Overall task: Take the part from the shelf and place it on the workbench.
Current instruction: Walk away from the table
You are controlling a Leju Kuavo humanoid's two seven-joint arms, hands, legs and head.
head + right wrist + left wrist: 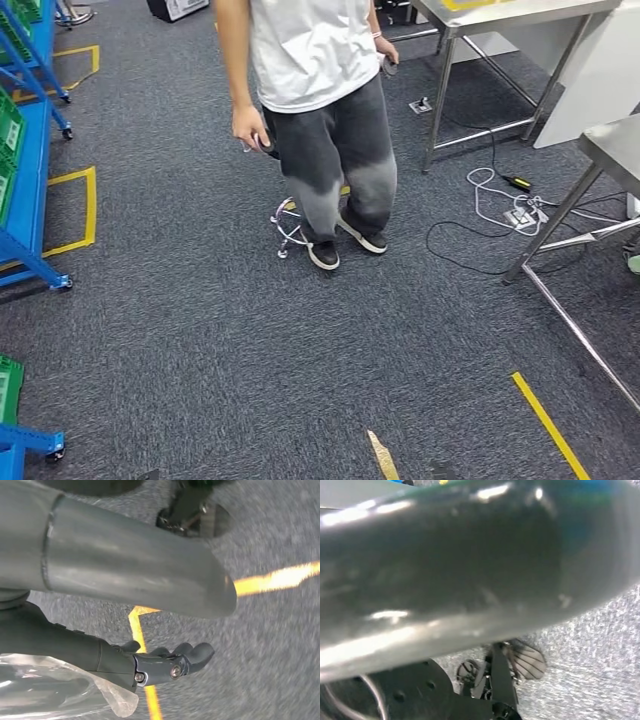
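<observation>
Clear plastic shows beside my right hand [113,652], outside the dark fingers; the hand holds nothing. The thick grey thumb [132,565] stands apart above the fingers, with carpet showing between them. In the left wrist view my left hand [471,565] is a blurred grey mass close to the lens, and its fingers cannot be made out. The blue shelf [26,200] with green bins stands at the left. The metal workbench [611,145] stands at the right.
A person [324,120] in a white shirt and grey trousers stands on the carpet straight ahead. Cables and a power strip [513,205] lie between the table legs at the right. Yellow floor tape [551,425] marks the carpet at the lower right.
</observation>
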